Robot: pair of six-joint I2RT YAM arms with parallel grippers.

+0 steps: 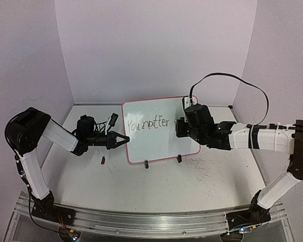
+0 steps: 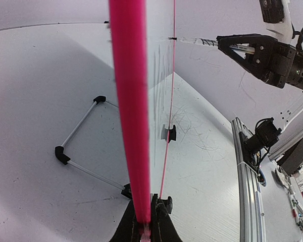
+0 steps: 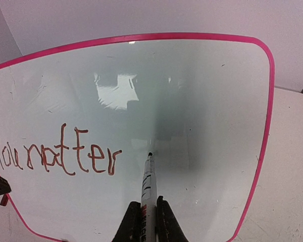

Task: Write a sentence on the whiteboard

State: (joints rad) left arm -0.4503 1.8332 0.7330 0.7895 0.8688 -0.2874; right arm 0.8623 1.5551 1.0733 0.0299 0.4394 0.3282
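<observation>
1. nearest the lens in the right wrist view, the right gripper [image 3: 149, 209] has its fingers pressed tight on a pen [image 3: 148, 179], which points straight out at the whiteboard [image 3: 202, 91].
2. the pen tip sits just to the right of the last written letter, level with the line of writing. in the left wrist view the tip seems to meet the board's face, so it looks to be touching, though i can't be sure.
3. the left gripper [image 2: 146, 214] has its fingers closed on the pink rim at the board's left edge, pinching it to steady the board.
4. the whiteboard is propped up on two small black feet [image 1: 146, 164] in the middle of the table [image 1: 202, 181], between the two arms.
5. the sentence [image 3: 55, 154] reads roughly "you natter" in thin reddish-brown strokes. it fills the left half of the board at mid height, and the right half is bare.
6. my judgement: two words are down, and there is room on the same line for one or two more. the writing looks at least half done, with any next word starting a gap to the right of the final "r".
7. the board looks light on its feet, so pen pressure could tip or slide it. the left hold matters here.
8. a small dark bit [image 1: 103, 161] lies on the table near the left gripper. it is too small to name.
</observation>
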